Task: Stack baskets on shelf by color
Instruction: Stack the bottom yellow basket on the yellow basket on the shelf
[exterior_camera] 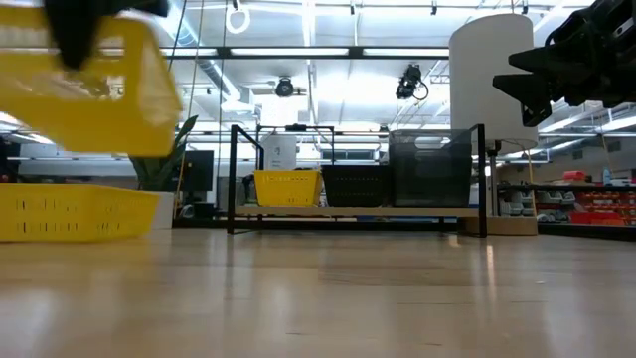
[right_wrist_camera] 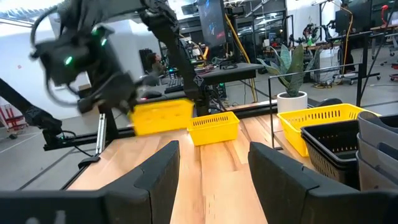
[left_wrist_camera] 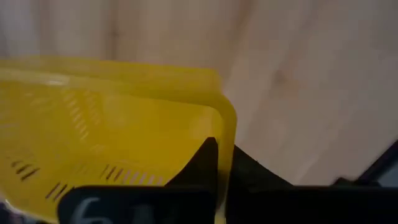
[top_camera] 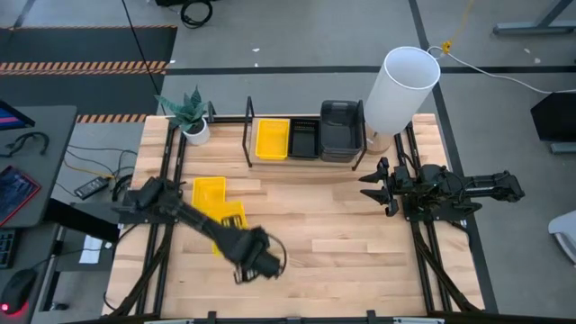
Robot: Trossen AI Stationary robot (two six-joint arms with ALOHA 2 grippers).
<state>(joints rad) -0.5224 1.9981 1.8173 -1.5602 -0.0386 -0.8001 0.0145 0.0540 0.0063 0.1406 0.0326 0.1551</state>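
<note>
Left edge of the table point(top_camera: 360, 243): a potted plant point(top_camera: 192, 115) stands at the far corner, just beside the shelf point(top_camera: 250, 135).

The left gripper point(top_camera: 245, 261) is shut on the rim of a yellow basket point(exterior_camera: 84, 85), which hangs in the air, tilted. A second yellow basket point(top_camera: 209, 191) lies on the wood beside that arm, well short of the shelf.

The shelf holds, left to right, a third yellow basket point(top_camera: 272, 139), black baskets point(top_camera: 303, 139) and grey baskets point(top_camera: 342, 130), side by side; how many lie in each dark stack cannot be told. A tall white cylinder point(top_camera: 402, 88) stands at the shelf's right end.

The right gripper point(top_camera: 376, 184) waits above the table's right side, its fingers spread and holding nothing.

No readable writing found.
</note>
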